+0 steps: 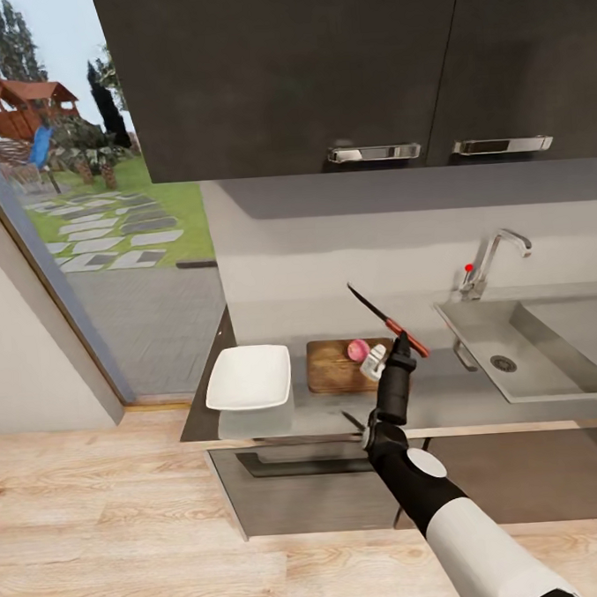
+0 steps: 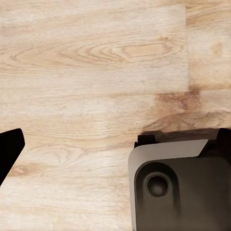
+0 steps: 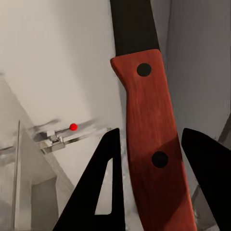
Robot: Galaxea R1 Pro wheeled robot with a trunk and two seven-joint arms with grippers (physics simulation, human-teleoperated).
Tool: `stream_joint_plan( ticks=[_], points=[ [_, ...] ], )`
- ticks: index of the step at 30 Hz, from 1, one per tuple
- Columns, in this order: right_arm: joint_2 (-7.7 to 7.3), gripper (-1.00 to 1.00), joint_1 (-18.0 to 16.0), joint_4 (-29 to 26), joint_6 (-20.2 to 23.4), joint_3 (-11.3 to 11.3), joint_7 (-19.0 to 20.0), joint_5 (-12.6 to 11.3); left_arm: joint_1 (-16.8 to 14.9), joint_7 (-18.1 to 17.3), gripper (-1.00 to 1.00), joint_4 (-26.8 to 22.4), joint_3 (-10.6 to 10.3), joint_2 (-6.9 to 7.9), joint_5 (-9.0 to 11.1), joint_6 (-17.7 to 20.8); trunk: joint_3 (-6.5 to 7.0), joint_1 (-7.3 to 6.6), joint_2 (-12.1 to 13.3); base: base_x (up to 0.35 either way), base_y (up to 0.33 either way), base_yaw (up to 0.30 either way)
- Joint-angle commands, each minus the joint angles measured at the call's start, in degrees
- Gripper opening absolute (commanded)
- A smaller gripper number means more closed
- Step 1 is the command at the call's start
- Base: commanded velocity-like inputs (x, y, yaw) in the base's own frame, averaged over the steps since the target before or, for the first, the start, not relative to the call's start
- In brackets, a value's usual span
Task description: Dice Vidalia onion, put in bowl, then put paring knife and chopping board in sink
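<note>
My right gripper [image 1: 400, 341] is shut on the red handle of the paring knife [image 1: 390, 321], held above the countertop [image 1: 446, 397] with the dark blade slanting up and to the left. In the right wrist view the knife [image 3: 147, 125] sits between both black fingers [image 3: 103, 187]. The Vidalia onion [image 1: 358, 350] rests whole on the right part of the chopping board [image 1: 331, 369], just left of the gripper. The white bowl [image 1: 249, 377] stands left of the board. To the right lies the sink [image 1: 549, 354], its basin bare around the drain.
A chrome tap [image 1: 495, 255] with a red knob [image 1: 468, 268] stands behind the sink. Dark wall cabinets [image 1: 320, 67] hang overhead. A glass door is at the left. The left wrist view looks down on the wooden floor [image 2: 96, 72] and part of the robot's base [image 2: 178, 185].
</note>
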Motion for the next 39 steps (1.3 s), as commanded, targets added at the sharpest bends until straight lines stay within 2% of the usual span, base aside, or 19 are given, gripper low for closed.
stream_joint_plan(
  ticks=[1,5,7,9,12,16,30,39],
  points=[
    [-0.03,-1.0,0.0,0.0,0.2,0.0,0.5,0.4,0.0,0.3,1.0,-0.1,-0.5,0.01,0.2,0.0,-0.11,0.03,-0.1,0.0,0.0,0.0],
    [-0.69,-1.0,0.0,-0.2,-2.6,0.0,7.3,0.5,0.0,0.3,1.0,-0.1,-0.5,0.01,0.2,0.0,-0.11,0.03,-0.1,0.0,0.0,0.0],
    [-1.05,-1.0,0.0,-0.5,-4.2,0.0,13.3,0.6,0.0,0.3,1.0,-0.1,-0.5,0.01,0.2,0.0,-0.11,0.03,-0.1,0.0,0.0,0.0],
    [-1.17,-1.0,-0.1,-0.7,-4.9,-0.1,16.6,0.6,0.0,0.3,1.0,-0.1,-0.5,0.01,0.2,0.0,-0.11,0.03,-0.1,0.0,0.0,0.0],
    [-1.32,-1.0,-0.1,-1.2,-5.4,-0.1,18.9,0.7,0.0,0.3,1.0,-0.1,-0.5,0.01,0.2,0.0,-0.11,0.03,-0.1,0.0,0.0,0.0],
    [-1.38,-1.0,0.0,-1.6,-5.6,-0.1,20.1,0.7,0.0,0.3,1.0,-0.1,-0.5,0.01,0.2,0.0,-0.11,0.03,-0.1,0.0,0.0,0.0],
    [-1.47,-1.0,0.0,-1.5,-5.7,0.1,20.3,0.8,0.0,0.3,1.0,-0.1,-0.5,0.02,0.2,0.0,-0.11,0.03,-0.1,0.046,0.0,0.0],
    [-2.51,-1.0,0.0,-1.0,-5.7,0.1,20.2,0.6,0.0,0.3,1.0,-0.1,-0.5,0.01,0.2,0.0,-0.11,0.03,-0.1,0.002,0.0,0.0]
  ],
)
